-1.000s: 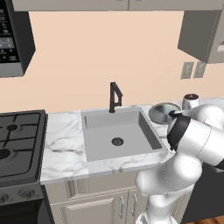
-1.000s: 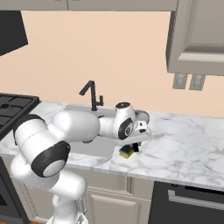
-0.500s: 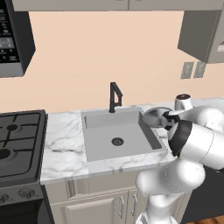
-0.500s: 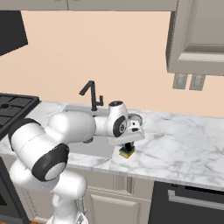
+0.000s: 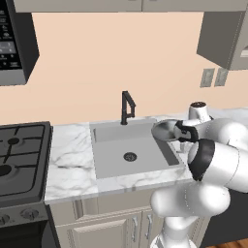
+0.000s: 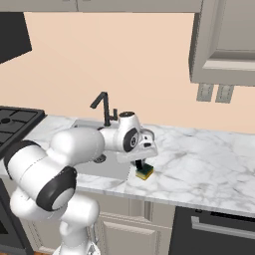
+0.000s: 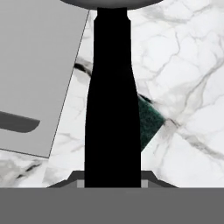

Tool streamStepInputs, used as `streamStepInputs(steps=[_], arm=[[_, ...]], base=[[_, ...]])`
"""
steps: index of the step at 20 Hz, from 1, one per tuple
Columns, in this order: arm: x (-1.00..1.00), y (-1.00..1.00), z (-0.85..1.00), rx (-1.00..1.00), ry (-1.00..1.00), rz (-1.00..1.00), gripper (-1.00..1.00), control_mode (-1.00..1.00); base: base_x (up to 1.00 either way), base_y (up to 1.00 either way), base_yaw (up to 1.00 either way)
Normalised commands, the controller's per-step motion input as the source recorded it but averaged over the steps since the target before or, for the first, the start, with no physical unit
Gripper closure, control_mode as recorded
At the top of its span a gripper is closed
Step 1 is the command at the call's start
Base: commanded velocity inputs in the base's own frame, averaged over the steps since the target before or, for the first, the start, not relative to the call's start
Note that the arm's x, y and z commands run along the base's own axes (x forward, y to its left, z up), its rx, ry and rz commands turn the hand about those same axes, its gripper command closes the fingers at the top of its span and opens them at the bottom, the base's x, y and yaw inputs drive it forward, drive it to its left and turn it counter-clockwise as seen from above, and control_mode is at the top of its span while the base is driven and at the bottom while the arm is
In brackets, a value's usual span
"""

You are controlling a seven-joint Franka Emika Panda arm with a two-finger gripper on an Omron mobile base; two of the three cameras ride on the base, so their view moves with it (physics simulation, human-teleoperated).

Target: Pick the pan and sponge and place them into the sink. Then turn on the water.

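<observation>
The grey pan [image 5: 164, 130] hangs in the air over the right rim of the sink [image 5: 116, 157], its black handle [image 7: 113, 100] pointing back to my hand. My gripper [image 5: 184, 132] is shut on that handle, which runs straight up the hand view to the pan's bowl [image 7: 109, 2]. The yellow and green sponge [image 6: 145, 172] lies on the marble counter right of the basin, directly below my gripper [image 6: 138, 164]; its green layer [image 7: 149, 120] peeks out behind the handle. The black faucet [image 5: 127, 107] stands behind the basin with no stream visible.
A black gas stove [image 5: 19, 155] sits left of the sink, under a microwave [image 5: 12, 43]. Wall cabinets [image 6: 224, 40] hang above the right counter [image 6: 209, 164], with outlets [image 6: 214, 92] on the wall and a dishwasher front [image 6: 214, 229] below.
The pan, held by its handle, has moved left from the counter beside the sink to above the basin's right rim. The sponge has stayed put.
</observation>
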Motion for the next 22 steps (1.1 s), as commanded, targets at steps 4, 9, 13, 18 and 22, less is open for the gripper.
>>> streamStepInputs(steps=[4,9,13,18,22], arm=[[0.0,0.31,0.12,0.02,0.0,-0.02,1.0,-1.0],[0.0,0.32,0.11,0.02,0.01,-0.03,1.0,-1.0],[0.03,0.35,0.04,0.01,0.0,-0.06,1.0,-1.0],[0.05,0.32,0.01,0.05,0.0,-0.06,1.0,-1.0],[0.03,0.28,0.0,0.07,0.0,-0.07,1.0,-1.0]], base=[[0.0,0.0,0.0],[0.0,0.0,0.0],[0.0,0.0,0.0],[0.0,0.0,0.0],[0.0,0.0,0.0]])
